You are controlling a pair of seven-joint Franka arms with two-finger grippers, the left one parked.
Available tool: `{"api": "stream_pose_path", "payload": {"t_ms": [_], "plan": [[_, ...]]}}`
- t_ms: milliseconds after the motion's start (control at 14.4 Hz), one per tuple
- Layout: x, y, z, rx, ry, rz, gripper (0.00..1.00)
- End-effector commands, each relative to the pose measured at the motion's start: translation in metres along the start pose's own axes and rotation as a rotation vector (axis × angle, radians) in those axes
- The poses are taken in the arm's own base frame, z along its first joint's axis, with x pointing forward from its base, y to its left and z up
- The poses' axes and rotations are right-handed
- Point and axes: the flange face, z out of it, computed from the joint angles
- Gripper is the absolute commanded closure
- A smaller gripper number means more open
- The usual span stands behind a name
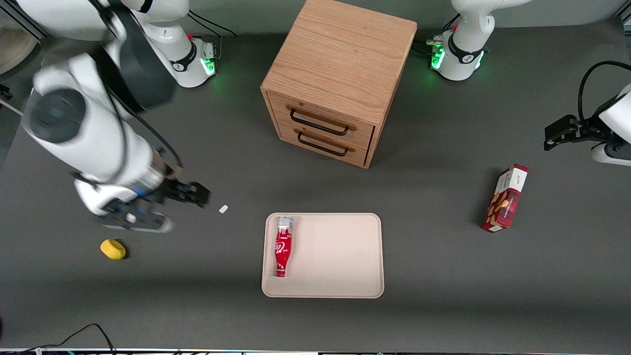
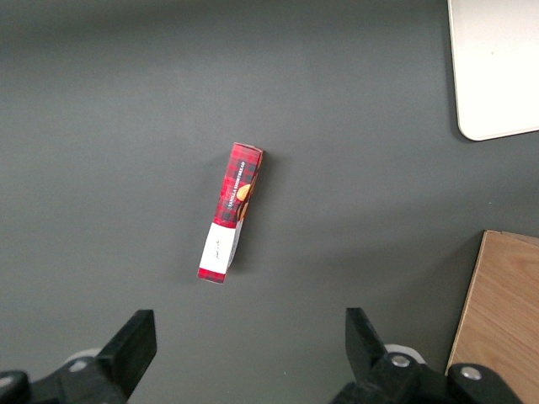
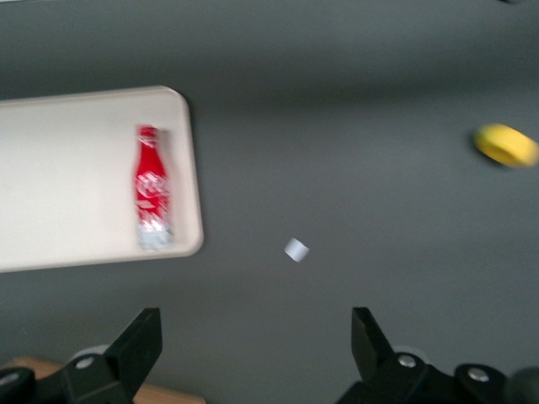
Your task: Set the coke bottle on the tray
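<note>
The coke bottle (image 1: 283,246) (image 3: 152,200) lies flat in the beige tray (image 1: 340,256) (image 3: 67,177), along the tray edge that faces the working arm, its silvery base pointing away from the front camera. My gripper (image 1: 199,194) (image 3: 257,324) hangs open and empty above the bare table, well off the tray toward the working arm's end. Nothing is between its fingers.
A small white scrap (image 1: 223,209) (image 3: 296,249) lies on the table between gripper and tray. A yellow object (image 1: 113,249) (image 3: 505,144) sits nearer the front camera than the gripper. A wooden two-drawer cabinet (image 1: 335,79) stands farther back. A red snack box (image 1: 505,198) (image 2: 230,212) lies toward the parked arm's end.
</note>
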Motion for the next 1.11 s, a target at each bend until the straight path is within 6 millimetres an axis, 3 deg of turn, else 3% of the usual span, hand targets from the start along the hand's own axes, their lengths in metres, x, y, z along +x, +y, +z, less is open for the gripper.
{"api": "stream_pose_path", "payload": {"t_ms": [0, 69, 208, 415, 692, 1038], "plan": [[-0.034, 0.067, -0.045, -0.007, -0.073, 0.043, 0.00], [-0.043, 0.094, -0.062, 0.019, -0.096, 0.082, 0.00], [-0.064, 0.140, -0.074, 0.037, -0.123, 0.104, 0.00], [-0.089, 0.187, -0.055, 0.039, -0.108, 0.116, 0.00], [-0.123, 0.191, -0.026, 0.047, -0.053, 0.119, 0.00], [-0.109, 0.181, -0.044, 0.049, -0.040, 0.114, 0.00]]}}
